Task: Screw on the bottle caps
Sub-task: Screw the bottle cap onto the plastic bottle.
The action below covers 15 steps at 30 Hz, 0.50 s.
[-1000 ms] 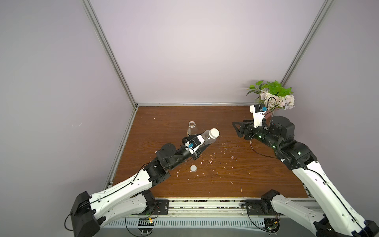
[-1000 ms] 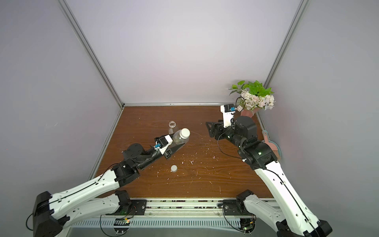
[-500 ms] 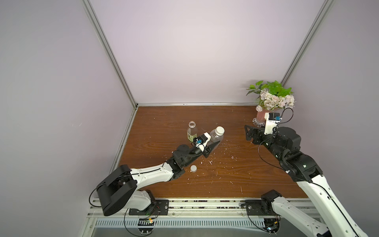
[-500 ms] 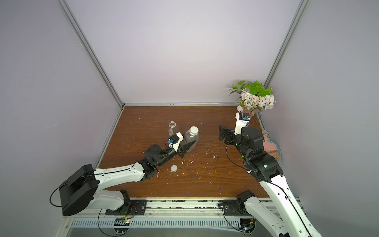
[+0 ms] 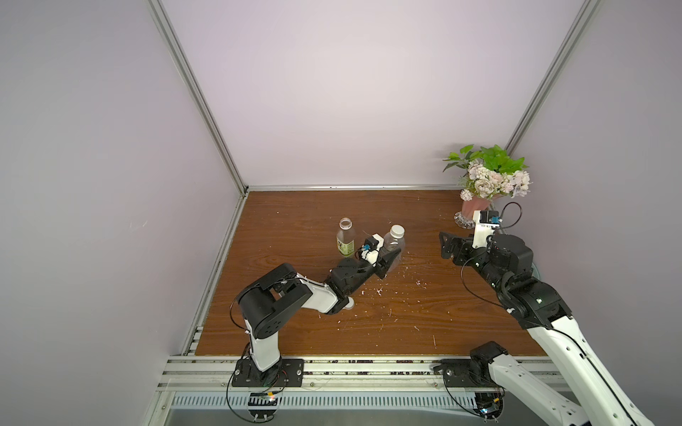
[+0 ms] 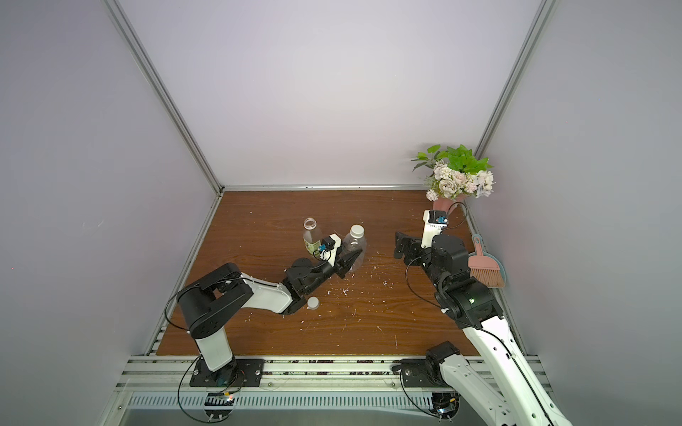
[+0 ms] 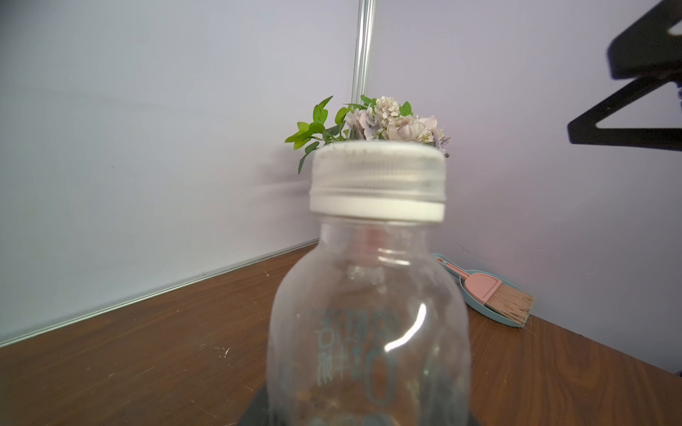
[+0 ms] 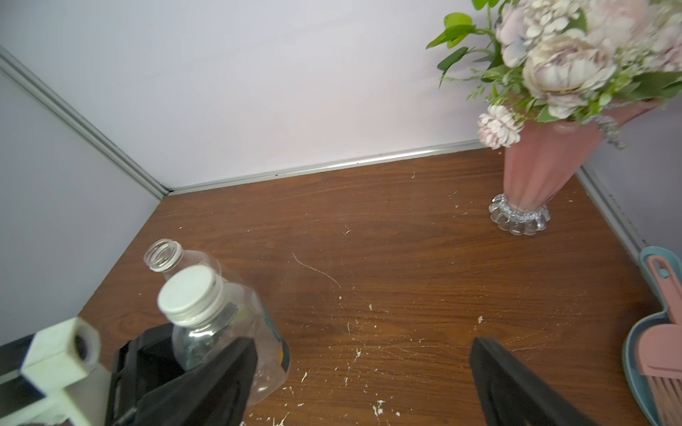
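Left gripper (image 5: 390, 258) is seen clamped low on capped bare bottle (image 5: 394, 243), near middle of desk (image 5: 406, 324); right gripper (image 5: 445, 246) is spread wide, empty. Open labelled bottle (image 5: 345, 241), just beside left arm (image 5: 321, 295), could be toppled on withdrawal; loose cap (image 6: 313, 302), by that arm, could be swept away.

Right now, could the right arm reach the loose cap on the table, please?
Probably, but tightly: the right gripper is open and empty, and the loose cap shows from above, though it lies close beside the left arm.
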Available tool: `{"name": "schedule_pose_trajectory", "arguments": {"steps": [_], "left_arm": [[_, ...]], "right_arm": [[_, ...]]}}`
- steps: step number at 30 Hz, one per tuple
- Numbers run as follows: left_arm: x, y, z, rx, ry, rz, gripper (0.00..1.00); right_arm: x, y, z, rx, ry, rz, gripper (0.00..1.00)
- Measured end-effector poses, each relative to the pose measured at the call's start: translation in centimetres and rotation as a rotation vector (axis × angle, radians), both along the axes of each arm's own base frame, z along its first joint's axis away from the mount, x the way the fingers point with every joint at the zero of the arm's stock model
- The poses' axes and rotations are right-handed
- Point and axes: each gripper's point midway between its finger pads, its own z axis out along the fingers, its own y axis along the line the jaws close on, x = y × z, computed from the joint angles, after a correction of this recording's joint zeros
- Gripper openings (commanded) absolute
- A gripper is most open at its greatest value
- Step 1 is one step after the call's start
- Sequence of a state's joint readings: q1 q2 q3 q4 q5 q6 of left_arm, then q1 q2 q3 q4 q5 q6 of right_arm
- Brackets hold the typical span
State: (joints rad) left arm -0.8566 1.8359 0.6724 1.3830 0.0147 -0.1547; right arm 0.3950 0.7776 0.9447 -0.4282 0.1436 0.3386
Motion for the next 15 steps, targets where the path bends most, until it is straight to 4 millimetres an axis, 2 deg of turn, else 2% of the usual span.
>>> {"name": "schedule_pose_trajectory", "arguments": {"steps": [8,15], "left_arm": [[-0.3,-0.2,0.0,-0.026,0.000,-0.029,0.00],[-1.1,-0.7,-0.3,-0.018,0.002,-0.081,0.00]], "right_arm": [[0.9,4.8,-3.1,0.056,0.084,0.233,0.99],[1.9,8.3,-4.2,0.107,0.121,0.392,0.99]]}}
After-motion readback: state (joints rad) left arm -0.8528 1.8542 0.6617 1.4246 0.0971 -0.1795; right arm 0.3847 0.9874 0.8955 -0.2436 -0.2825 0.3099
